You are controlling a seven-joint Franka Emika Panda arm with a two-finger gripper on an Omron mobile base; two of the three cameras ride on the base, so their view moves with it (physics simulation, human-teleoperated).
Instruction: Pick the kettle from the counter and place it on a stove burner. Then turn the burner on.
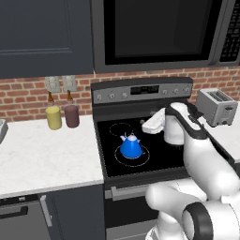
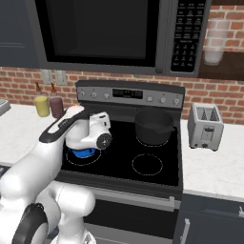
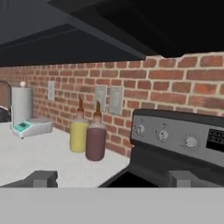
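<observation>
1. Your kettle stood upright inside the front-left white ring of the black cooktop, so the placing half looked done and the burner knob was what remained. The ring under it was clearly wider than the kettle's base, which sat slightly toward the ring's back edge, so any nudge would have put it off centre.

2. Your fingers stood spread wide with nothing between them, and the hand faced the stove's control panel and the brick wall. The hand hung above the cooktop, just right of the kettle in the left base view, close enough for a careless swing to clip the thin handle and tip it.

3. The panel carried several look-alike knobs in a row. I judged the main risk to be picking the wrong one and heating a ring other than the kettle's; nothing in the views showed which knob served which ring.

4. With the fingers that wide, you could have closed off centre on a small knob and slipped instead of turning it.

5. The dark pot on the back-right ring and the two bottles on the worktop beside the stove stood well apart from the hand, so I rated them a lesser hazard.
</observation>
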